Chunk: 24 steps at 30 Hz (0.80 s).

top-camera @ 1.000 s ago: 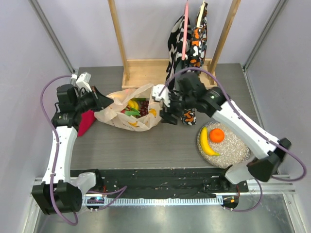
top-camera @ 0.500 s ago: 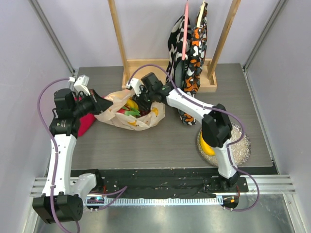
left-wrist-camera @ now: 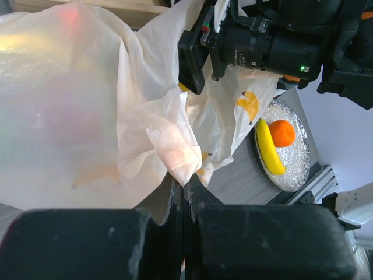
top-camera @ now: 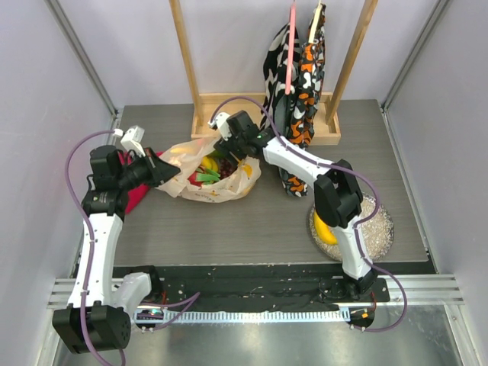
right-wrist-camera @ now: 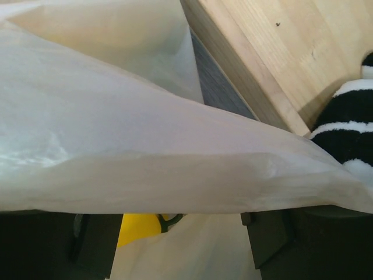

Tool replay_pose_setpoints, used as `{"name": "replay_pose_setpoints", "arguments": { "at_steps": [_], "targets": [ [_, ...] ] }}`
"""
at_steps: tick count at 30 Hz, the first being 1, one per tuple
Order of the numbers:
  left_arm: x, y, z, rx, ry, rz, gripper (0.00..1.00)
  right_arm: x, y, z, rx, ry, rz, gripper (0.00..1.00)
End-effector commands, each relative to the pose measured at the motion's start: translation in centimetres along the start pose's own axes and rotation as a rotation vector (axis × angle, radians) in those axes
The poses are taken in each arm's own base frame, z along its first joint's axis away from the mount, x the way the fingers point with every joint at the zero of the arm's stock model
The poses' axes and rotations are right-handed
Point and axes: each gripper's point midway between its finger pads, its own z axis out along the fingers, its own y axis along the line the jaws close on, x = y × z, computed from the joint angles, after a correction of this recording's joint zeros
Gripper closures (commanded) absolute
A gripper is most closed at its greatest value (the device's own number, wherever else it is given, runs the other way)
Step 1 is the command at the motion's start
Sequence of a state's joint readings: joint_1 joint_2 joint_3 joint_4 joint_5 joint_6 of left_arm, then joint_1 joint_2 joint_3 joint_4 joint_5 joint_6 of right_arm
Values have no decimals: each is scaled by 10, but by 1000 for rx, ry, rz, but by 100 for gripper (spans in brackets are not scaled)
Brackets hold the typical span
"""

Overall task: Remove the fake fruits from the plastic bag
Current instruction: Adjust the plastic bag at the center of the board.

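Observation:
The plastic bag (top-camera: 217, 187) lies open at the middle left of the table; it also fills the left wrist view (left-wrist-camera: 87, 105) and the right wrist view (right-wrist-camera: 145, 146). Fake fruits show in its mouth: yellow bananas (top-camera: 207, 163), a red one (top-camera: 198, 180), a green one (top-camera: 211, 174) and grapes (top-camera: 227, 170). My left gripper (top-camera: 158, 169) is shut on a fold of the bag's left edge (left-wrist-camera: 185, 178). My right gripper (top-camera: 227, 149) is open in the bag's mouth, its fingers (right-wrist-camera: 271, 245) wide apart under the film, with a yellow fruit (right-wrist-camera: 137, 228) printed on the bag showing between them.
A glittery silver plate (left-wrist-camera: 300, 157) at the right front holds a banana (left-wrist-camera: 269, 149) and an orange (left-wrist-camera: 282, 132); the right arm partly hides it from above (top-camera: 377, 229). A wooden rack (top-camera: 229, 107) with hanging patterned cloths (top-camera: 297, 69) stands behind the bag. A red cloth (top-camera: 134, 195) lies at the left.
My right arm swung from beside the plate across to the bag and put its gripper into the mouth. The left gripper kept its hold and shifted slightly.

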<state>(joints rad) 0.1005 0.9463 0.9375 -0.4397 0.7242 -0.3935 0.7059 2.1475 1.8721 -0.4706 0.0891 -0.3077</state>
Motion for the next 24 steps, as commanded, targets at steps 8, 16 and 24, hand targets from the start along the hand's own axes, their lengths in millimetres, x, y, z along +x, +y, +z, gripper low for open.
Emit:
{"name": "replay_pose_setpoints", "arguments": {
  "at_steps": [8, 16, 24],
  "targets": [
    [-3, -8, -3, 36, -9, 9, 100, 12, -13, 20, 127, 35, 14, 4],
    [-6, -6, 0, 30, -15, 5, 100, 30, -8, 28, 114, 75, -30, 30],
    [-5, -5, 0, 30, -19, 5, 100, -9, 8, -8, -2, -27, -71, 99]
  ]
}}
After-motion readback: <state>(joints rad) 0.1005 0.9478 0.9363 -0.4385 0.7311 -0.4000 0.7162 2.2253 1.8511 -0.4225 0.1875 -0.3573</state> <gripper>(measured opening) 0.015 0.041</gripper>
